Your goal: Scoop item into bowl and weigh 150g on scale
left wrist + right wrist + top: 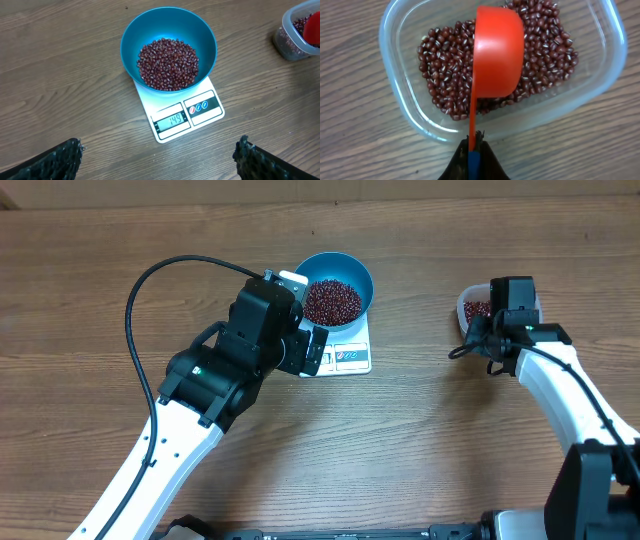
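Dark fingers of the right pincer [472, 156] fill the bottom edge of the right wrist view, pressed tight together on the thin handle of an orange-red scoop [497, 55]; a bit of blue shows between them where they grip. The scoop's cup hangs over a clear plastic tub [400, 102] with its smooth outer side toward the camera, so its inside cannot be seen. Red-brown beans [445, 75] lie in a loose layer on the tub's floor, under and around the cup. The tub stands on the wooden table [420, 450] at the right side, well apart from the scale.

In the left wrist view the left pincer [159, 161] stands wide, its two rough black fingers [57, 162] at the bottom corners of the picture, holding and touching nothing. Between and beyond them sits the white scale [150, 97], flat on the table, with the blue bowl [200, 32] upright on its platform. A maroon heap of beans [167, 64] covers the bowl's bottom. The scale's display [171, 120] faces the camera and reads 149, with blue-marked buttons just beside it.

From overhead the left arm hangs over the table just left of the scale.
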Tool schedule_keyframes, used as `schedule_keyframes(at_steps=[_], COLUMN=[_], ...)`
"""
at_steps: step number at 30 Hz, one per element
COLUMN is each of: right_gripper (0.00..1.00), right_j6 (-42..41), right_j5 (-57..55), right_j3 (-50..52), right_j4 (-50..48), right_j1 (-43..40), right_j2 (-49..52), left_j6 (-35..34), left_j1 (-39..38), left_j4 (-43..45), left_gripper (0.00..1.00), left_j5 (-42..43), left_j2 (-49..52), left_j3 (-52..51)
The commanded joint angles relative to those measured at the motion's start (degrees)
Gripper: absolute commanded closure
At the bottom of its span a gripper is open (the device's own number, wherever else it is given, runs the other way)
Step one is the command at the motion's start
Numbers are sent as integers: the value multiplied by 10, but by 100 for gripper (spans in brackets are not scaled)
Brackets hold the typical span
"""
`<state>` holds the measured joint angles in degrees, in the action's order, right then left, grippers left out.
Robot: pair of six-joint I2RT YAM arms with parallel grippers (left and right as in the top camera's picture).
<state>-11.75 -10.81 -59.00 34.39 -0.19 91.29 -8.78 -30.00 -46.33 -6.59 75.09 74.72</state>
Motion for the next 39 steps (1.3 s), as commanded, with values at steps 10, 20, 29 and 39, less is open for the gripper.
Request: schedule_keyframes(at_steps=[10, 20, 29, 39], right_gripper=[96, 96, 96, 96], right_j6=[20, 39, 39, 39], right_j5=[88, 124, 187, 199], right_j3=[2, 2, 0, 0], right_j4=[-31, -29, -28, -28], right_j1=[-7, -19, -75, -103], right_j2=[28, 31, 22, -54], left_j6=[10, 10, 10, 10], left_j1=[1, 1, 1, 1], left_j4=[0, 0, 0, 0], left_gripper=[0, 1, 0, 0], left_j5=[5, 5, 5, 5], left_j2=[-8, -8, -8, -8], left_j3=[12, 12, 12, 12])
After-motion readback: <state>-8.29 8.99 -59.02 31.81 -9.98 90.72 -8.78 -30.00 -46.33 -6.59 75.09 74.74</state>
